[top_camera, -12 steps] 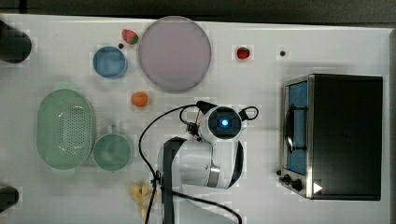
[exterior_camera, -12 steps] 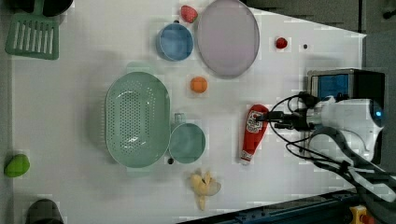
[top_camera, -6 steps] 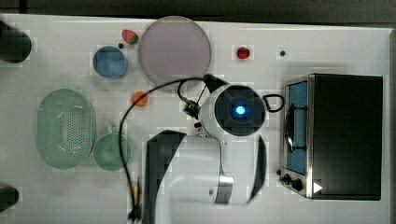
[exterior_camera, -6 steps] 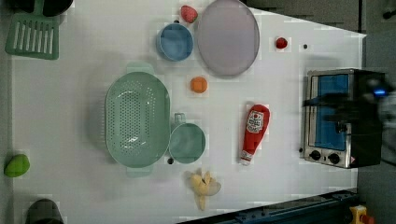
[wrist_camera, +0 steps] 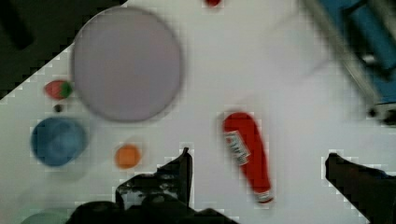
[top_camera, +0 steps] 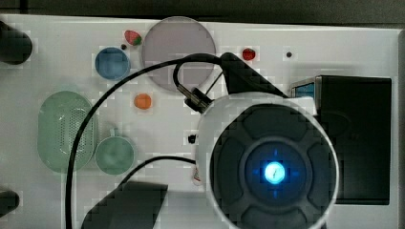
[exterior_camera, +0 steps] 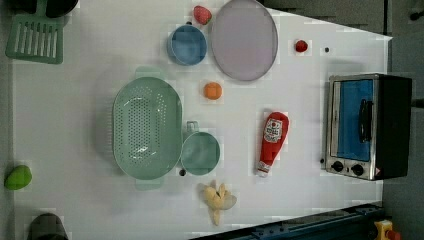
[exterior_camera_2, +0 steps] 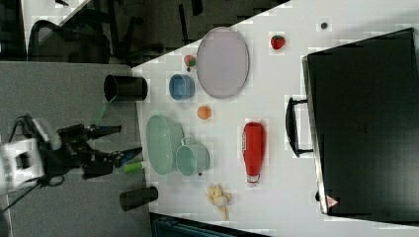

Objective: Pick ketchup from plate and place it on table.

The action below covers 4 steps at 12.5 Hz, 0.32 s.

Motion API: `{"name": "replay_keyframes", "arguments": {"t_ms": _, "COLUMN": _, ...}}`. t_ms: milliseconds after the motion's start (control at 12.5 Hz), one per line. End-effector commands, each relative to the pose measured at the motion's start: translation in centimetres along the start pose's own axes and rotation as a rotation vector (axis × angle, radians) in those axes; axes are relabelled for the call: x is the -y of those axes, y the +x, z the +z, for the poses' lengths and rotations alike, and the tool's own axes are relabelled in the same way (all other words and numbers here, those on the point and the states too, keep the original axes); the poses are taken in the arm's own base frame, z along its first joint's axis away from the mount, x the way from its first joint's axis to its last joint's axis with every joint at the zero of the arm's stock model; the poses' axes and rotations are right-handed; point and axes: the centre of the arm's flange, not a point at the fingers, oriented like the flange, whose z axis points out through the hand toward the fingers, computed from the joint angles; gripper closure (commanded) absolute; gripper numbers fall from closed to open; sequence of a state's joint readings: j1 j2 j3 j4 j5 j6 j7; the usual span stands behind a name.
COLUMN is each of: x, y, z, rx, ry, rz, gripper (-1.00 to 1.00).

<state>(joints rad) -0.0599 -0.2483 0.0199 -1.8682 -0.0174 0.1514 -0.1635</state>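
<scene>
White table (exterior_camera: 75,210) — ketchup (exterior_camera: 272,142) mid-surface

The white tabletop (exterior_camera: 75,200) is seen carrying the ketchup (exterior_camera: 272,142), laid flat and apart from the lilac-grey plate (exterior_camera: 244,40). In the left view, a toaster oven (exterior_camera: 367,126) is placed to the bottle's right. A blue bowl (exterior_camera: 187,45), a strawberry (exterior_camera: 202,14), an orange fruit (exterior_camera: 212,90), a green perforated basket (exterior_camera: 146,129), a green cup (exterior_camera: 200,152), a peeled banana (exterior_camera: 218,198) and a small red fruit (exterior_camera: 300,46) are also set on it.
</scene>
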Motion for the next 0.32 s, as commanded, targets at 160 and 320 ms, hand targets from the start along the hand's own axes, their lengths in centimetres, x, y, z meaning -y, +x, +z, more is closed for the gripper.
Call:
{"name": "replay_keyframes", "arguments": {"t_ms": 160, "x": 0.59, "y": 0.65, "z": 3.2, "rx": 0.089, "ry": -0.076, "rz": 0.084, "gripper": -1.0}}
{"name": "replay_keyframes", "arguments": {"t_ms": 320, "x": 0.49, "y": 0.53, "z": 3.38, "rx": 0.099, "ry": -0.084, "rz": 0.084, "gripper": -1.0}}
